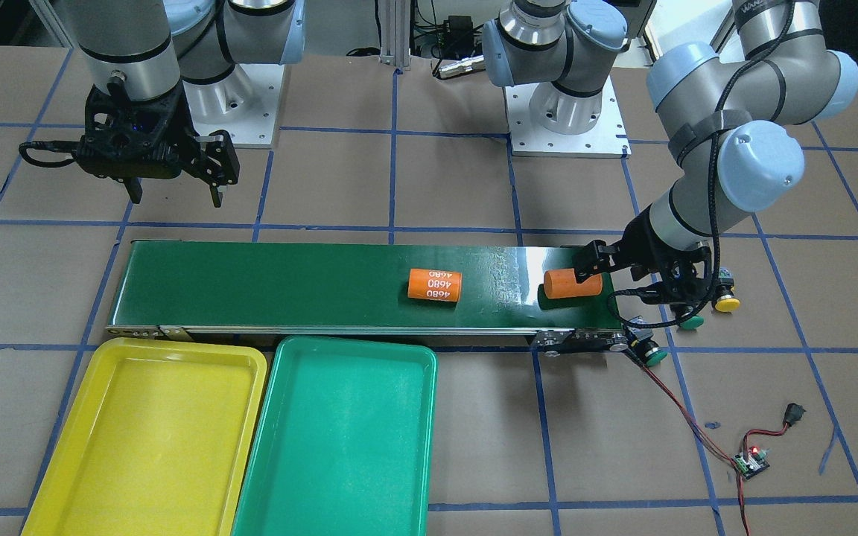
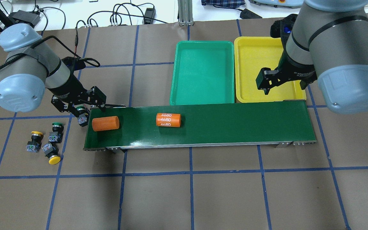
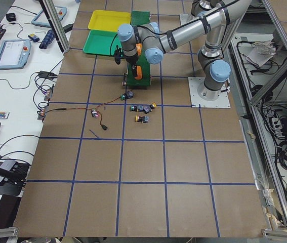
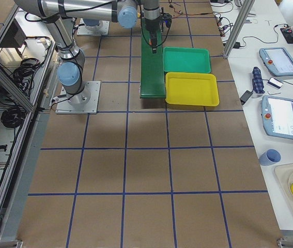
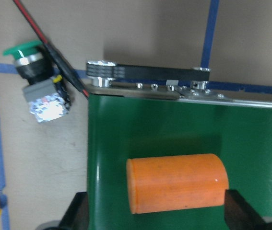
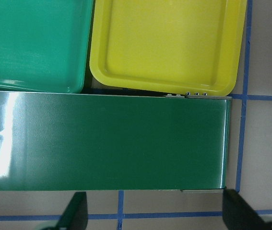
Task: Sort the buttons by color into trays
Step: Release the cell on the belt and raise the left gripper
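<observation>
Green and yellow caps showed from overhead. Three buttons (image 2: 54, 132) sat in a bunch on the table (image 2: 184, 191), past the left end of the dark belt (image 2: 235, 124). A fourth, the green button (image 2: 81, 114), lay right by that end. The left gripper (image 2: 89, 111) hung over the belt's end, jaws wide apart, holding nothing. A plain orange cylinder (image 2: 105, 123) lay on the belt just beside the gripper. The green tray (image 2: 203, 73) and yellow tray (image 2: 257, 64) sat side by side across the belt, well apart from the buttons. The right gripper (image 2: 284, 88) hung near the belt's other end, spread wide, with nothing in it.

From the front, both grippers were spread open and empty, and three caps peeked out by the left arm.

From the left wrist, the green button lay on the table past the belt's corner, up and to the left of the left fingers (image 5: 76, 213). The cylinder lay ahead, between them.

From the right wrist, the right fingers (image 6: 241, 211) stood far apart at the belt's near side, with both trays beyond.

The side views were too small to judge the jaws.
</observation>
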